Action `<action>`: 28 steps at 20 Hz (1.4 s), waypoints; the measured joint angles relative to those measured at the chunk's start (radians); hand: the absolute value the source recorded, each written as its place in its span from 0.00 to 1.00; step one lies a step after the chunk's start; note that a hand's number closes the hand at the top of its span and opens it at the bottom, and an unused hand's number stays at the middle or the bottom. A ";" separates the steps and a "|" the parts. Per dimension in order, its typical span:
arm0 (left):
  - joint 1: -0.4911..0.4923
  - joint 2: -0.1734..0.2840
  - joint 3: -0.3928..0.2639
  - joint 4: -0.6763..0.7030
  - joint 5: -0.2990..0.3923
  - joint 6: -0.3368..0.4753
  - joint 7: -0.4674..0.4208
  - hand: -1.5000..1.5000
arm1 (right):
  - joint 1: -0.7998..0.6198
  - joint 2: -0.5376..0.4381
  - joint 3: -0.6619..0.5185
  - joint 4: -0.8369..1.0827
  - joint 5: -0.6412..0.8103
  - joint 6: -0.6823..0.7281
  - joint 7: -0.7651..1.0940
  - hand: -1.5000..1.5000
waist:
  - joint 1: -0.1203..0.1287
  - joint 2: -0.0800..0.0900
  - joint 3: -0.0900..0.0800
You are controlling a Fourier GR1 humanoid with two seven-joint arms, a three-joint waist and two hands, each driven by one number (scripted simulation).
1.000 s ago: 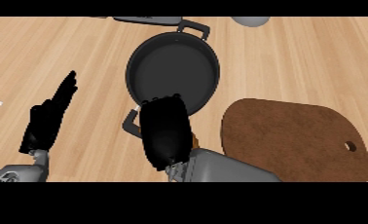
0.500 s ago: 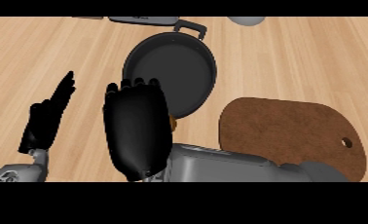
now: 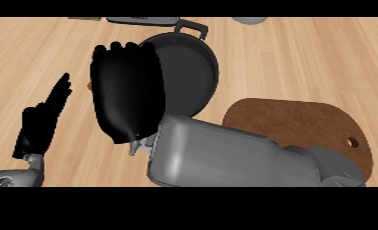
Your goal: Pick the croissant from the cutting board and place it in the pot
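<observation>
A: What lies nearest?
B: The right hand, back showing, fingers curled under, holding the croissant. An orange sliver at its edge is the croissant.
A: Around it?
B: Cutting board to its right, pot behind, bare surface beyond. Left hand rests open. No readable writing.

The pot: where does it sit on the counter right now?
In the head view the pot sits at upper centre, up and left of the cutting board, its left part hidden behind the right hand.
</observation>
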 measured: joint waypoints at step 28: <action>-0.022 -0.029 -0.012 -0.033 -0.028 -0.012 0.006 0.50 | -0.134 0.010 -0.163 0.805 -0.431 -0.374 -0.516 0.00 | 0.044 0.033 0.001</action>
